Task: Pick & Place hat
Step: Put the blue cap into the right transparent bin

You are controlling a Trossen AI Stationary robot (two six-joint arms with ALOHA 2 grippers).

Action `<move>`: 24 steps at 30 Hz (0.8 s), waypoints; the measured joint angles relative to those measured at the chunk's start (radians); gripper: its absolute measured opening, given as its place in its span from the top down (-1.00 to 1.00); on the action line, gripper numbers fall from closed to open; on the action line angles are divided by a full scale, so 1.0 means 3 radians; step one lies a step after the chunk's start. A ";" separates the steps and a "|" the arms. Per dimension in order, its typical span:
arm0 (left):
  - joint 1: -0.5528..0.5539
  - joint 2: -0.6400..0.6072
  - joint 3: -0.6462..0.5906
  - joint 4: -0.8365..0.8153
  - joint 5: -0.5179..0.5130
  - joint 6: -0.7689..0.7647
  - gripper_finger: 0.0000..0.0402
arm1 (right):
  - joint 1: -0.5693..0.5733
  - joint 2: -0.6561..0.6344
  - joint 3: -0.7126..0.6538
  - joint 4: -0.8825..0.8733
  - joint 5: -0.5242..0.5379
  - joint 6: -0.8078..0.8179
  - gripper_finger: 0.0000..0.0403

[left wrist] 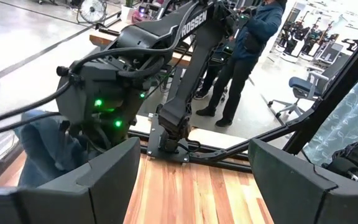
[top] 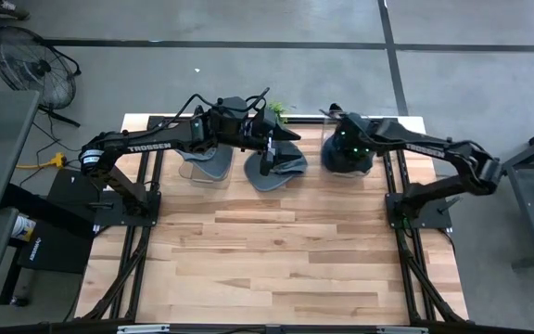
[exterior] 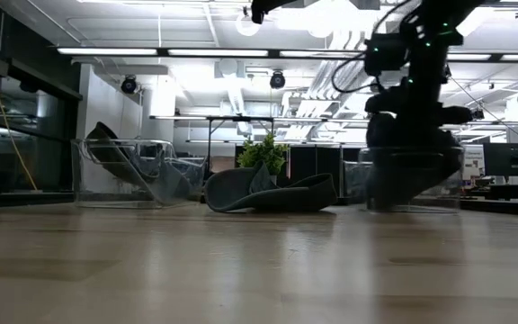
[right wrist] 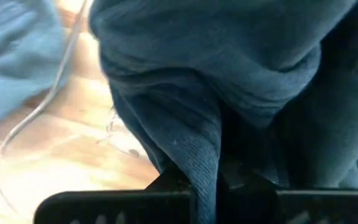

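My right gripper (right wrist: 219, 186) is pinched shut on a fold of the dark hat (right wrist: 229, 93), holding it down inside the clear right bin (exterior: 412, 180), I judge for placing. My left gripper (top: 269, 153) hovers with jaws apart over a grey hat (exterior: 272, 192) lying loose on the table (top: 286, 250); farther left, the left bin (exterior: 133, 171) holds another.

A pale wooden counter (top: 276, 250) carries, along its far edge, a clear bin (top: 204, 167) with grey fabric inside, a grey hat (top: 274, 173) lying loose beside it, and another clear bin (exterior: 412, 180).
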 joint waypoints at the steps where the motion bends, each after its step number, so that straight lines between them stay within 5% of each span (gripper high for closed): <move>1: 0.0000 -0.0001 0.0000 0.0000 0.0000 0.0000 -0.47 | -0.0046 -0.0034 -0.0044 0.0001 -0.0007 -0.0001 1.00; 12: 0.0000 -0.0001 0.0000 0.0000 -0.0004 -0.0001 -0.47 | -0.0225 -0.0128 -0.0236 0.0198 -0.0166 -0.0071 0.81; 24: -0.0001 -0.0001 0.0000 -0.0002 -0.0003 -0.0001 -0.47 | -0.0297 -0.0552 -0.0238 0.0238 -0.0217 -0.0129 0.20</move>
